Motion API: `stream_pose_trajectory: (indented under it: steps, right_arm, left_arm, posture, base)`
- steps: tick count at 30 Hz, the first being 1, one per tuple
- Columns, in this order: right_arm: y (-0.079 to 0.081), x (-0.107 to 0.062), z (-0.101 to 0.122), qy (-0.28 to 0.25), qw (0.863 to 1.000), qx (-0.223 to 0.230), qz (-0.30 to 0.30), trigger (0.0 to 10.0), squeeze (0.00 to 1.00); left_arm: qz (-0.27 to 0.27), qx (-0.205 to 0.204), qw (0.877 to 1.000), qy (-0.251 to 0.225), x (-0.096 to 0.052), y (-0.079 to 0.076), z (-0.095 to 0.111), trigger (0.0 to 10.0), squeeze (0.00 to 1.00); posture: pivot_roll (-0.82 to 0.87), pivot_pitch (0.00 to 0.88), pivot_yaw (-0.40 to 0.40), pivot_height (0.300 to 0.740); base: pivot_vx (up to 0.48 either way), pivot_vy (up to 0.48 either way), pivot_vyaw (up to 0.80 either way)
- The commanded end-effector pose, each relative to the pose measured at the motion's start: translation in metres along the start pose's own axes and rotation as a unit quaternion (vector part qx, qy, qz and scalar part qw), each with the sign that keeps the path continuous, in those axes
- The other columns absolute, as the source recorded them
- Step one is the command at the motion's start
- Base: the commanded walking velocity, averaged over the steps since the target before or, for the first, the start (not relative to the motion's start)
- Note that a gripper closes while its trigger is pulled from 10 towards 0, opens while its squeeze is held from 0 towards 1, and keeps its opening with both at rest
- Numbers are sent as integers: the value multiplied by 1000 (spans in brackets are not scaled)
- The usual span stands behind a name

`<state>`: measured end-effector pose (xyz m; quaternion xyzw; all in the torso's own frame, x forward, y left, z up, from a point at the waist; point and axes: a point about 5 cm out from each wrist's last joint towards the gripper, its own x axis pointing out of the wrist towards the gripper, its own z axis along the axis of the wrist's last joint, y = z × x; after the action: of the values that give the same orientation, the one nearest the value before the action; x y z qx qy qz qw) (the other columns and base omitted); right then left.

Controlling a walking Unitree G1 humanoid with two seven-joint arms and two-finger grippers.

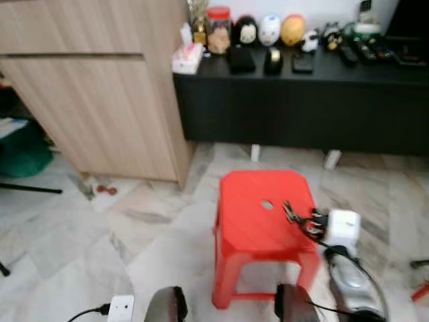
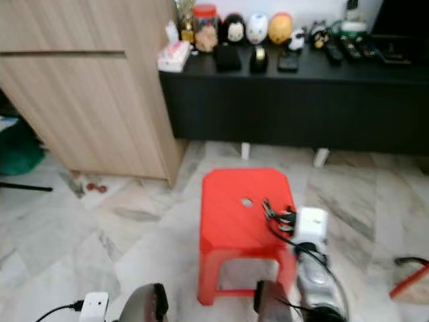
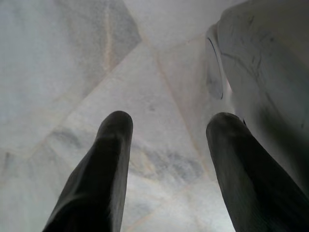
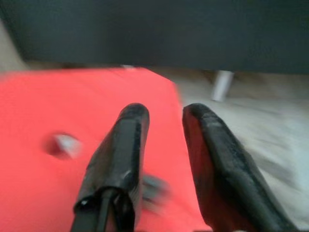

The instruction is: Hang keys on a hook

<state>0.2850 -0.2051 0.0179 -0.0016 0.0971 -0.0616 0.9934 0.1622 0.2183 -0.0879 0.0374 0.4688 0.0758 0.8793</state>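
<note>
- The keys (image 1: pixel 293 213) lie on the red stool (image 1: pixel 258 225), near its right edge, strung out from the hole in the seat toward the right gripper (image 1: pixel 310 223).
- That gripper reaches in over the stool's right side; in its wrist view the fingers (image 4: pixel 120 159) stand a little apart over the red seat, with a blurred grey shape between them. Whether they grip it, I cannot tell.
- The left gripper (image 3: pixel 166 145) hangs over the marble floor (image 1: pixel 80 235), fingers spread, holding nothing.
- Behind, a black sideboard (image 1: pixel 301 107) carries a jar (image 1: pixel 218 28) and figurines.

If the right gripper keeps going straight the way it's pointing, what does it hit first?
Probably the top of the red stool: the right gripper points low across it, fingers apart, toward the far edge. Past that edge stands the black cabinet. Depth is blurred, so it may skim the stool instead.
</note>
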Motion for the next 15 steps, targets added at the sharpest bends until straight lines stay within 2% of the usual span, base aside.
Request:
stream_pose_trajectory:
  steps: [1,7,14,15]
  right_arm:
    - [3,0,1,-3,1000,-3,7,10000,0]
    - [2,-2,-1,-2,1000,-4,13,10000,0]
    - [-14,2,7,0,1000,-27,9,10000,0]
    - [-14,5,8,12,999,-32,27,10000,0]
  left_arm:
    - [-34,-4,999,-6,1,-21,4,10000,0]
    - [-33,-1,999,-6,1,-21,5,10000,0]
    - [-34,0,999,-6,1,-21,6,10000,0]
    - [-34,0,999,-6,1,-21,6,10000,0]
  posture:
    - [-67,17,-9,548]
    - [-69,30,-6,548]
    - [-73,48,-4,548]
    - [-74,49,-3,548]
  base:
    - [0,0,0]
    - [0,0,0]
    - [0,0,0]
    - [0,0,0]
